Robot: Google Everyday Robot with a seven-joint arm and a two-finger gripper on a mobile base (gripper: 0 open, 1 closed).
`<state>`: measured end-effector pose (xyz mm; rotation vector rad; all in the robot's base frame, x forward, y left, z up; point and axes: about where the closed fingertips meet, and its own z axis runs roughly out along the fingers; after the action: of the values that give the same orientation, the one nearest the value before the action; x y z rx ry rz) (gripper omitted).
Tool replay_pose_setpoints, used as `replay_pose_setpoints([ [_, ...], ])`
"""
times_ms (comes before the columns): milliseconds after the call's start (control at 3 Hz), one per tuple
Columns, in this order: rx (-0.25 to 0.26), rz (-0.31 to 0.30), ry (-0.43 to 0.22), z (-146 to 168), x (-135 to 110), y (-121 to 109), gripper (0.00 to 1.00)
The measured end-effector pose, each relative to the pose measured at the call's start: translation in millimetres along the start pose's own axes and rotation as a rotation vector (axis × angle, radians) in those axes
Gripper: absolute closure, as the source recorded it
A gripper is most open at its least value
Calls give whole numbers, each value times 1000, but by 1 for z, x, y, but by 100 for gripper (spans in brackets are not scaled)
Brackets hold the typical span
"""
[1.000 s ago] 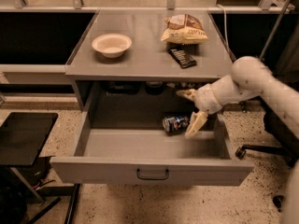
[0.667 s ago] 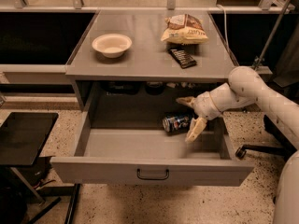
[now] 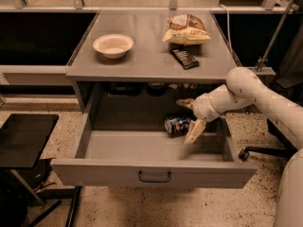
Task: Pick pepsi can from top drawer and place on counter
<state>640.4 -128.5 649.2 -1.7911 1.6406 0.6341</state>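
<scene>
The pepsi can [image 3: 176,125], blue with silver ends, lies on its side at the back right of the open top drawer [image 3: 151,170]. My gripper [image 3: 190,117] is inside the drawer at the can's right end. It is open, with one fingertip [image 3: 184,102] above and behind the can and the other fingertip [image 3: 193,132] in front of it. The can rests on the drawer floor, not lifted. The grey counter [image 3: 147,56] is directly above the drawer.
On the counter stand a white bowl [image 3: 113,45], a chip bag [image 3: 186,29] and a flat dark bar packet [image 3: 184,58]. A black square side table [image 3: 23,138] stands to the left. A chair base wheel [image 3: 244,153] is on the floor at right.
My gripper has moved slightly left and down, closer around the can's right end. The can has not moved.
</scene>
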Motion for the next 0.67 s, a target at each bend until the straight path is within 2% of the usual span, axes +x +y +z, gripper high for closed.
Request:
replay_pose_setpoints([
  [333, -48, -21, 46, 25, -5, 9, 0],
  [667, -48, -21, 46, 25, -5, 9, 0],
])
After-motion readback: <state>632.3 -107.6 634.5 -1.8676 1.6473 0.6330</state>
